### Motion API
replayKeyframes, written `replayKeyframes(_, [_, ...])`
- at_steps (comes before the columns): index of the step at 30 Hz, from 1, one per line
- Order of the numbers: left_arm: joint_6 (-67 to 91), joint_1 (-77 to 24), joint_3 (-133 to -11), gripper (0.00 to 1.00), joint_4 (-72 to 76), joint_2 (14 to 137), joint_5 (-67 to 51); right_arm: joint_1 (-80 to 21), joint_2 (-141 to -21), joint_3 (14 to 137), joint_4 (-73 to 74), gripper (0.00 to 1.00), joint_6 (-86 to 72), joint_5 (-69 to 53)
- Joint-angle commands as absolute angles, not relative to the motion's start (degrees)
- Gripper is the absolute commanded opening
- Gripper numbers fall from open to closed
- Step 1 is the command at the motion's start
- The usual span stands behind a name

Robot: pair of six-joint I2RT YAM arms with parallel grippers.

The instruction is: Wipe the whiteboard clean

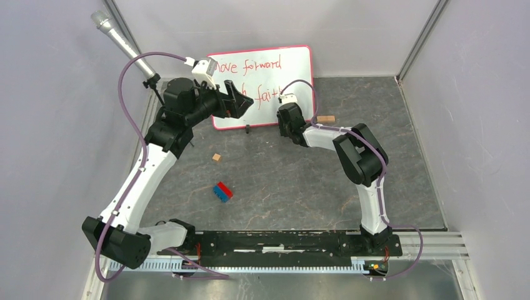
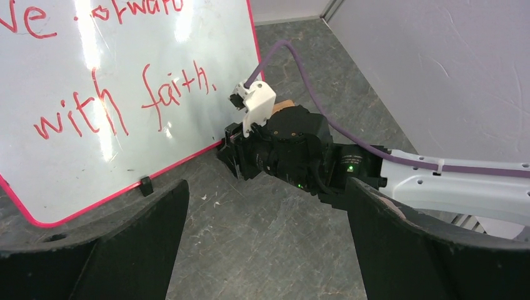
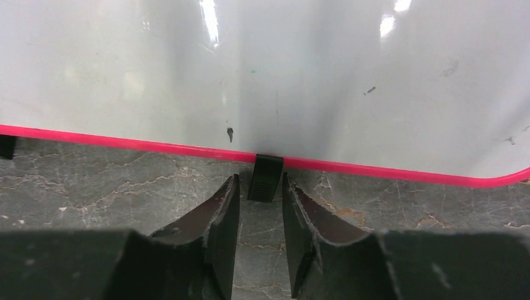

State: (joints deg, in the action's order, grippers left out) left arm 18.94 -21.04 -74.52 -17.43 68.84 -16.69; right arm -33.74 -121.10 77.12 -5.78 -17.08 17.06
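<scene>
While its jaws are narrowed to a slim gap, the right gripper (image 3: 260,203) is set astride a black clip foot (image 3: 265,177), not clamped, left gripper (image 2: 267,187) spread wide, nothing held, whiteboard (image 1: 290,65) propped against the far wall (image 1: 262,22).

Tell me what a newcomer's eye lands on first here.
The whiteboard, scrawled with red writing, stands at the far wall. The right end effector sits low at its bottom rim, fingers flanking a black clip foot, while the left end effector gapes wide in front of the board.
</scene>
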Motion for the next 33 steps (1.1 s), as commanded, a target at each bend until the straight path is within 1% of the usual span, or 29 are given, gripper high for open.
replayKeyframes(1, [18.5, -21.3, -74.4, 1.0, -15.3, 68.2, -18.3, -33.7, -122.6, 80.0, -6.2, 0.34, -16.3, 17.9])
replayKeyframes(3, [18.5, -21.2, -74.4, 1.0, -15.2, 68.2, -18.3, -33.8, -122.9, 80.1, -6.7, 0.32, -16.3, 17.7])
replayKeyframes(9, [18.7, -21.2, -73.3, 1.0, -14.1, 69.4, -17.7, -33.7, -123.3, 80.1, -6.8, 0.18, -16.2, 17.6])
replayKeyframes(12, [18.6, -21.4, -73.1, 1.0, -14.1, 70.2, -17.8, -33.7, -122.8, 79.2, -7.2, 0.06, -16.2, 17.6])
replayKeyframes(14, [17.9, -21.4, -72.8, 1.0, -14.1, 70.2, -17.0, -33.7, -122.1, 78.1, -7.8, 0.0, -16.0, 17.5])
replayKeyframes(20, [16.8, -22.2, -72.3, 1.0, -14.1, 70.0, -15.0, -32.6, -118.7, 73.0, -9.5, 0.0, -14.8, 12.9])
replayKeyframes(27, [17.7, -22.3, -72.3, 1.0, -13.7, 69.5, -15.7, -31.4, -110.9, 59.9, -14.2, 0.0, -13.5, 6.2])
replayKeyframes(33, [18.2, -23.0, -72.1, 1.0, -13.2, 68.5, -16.3, -31.2, -104.8, 54.4, -12.0, 0.0, -13.0, 3.5])
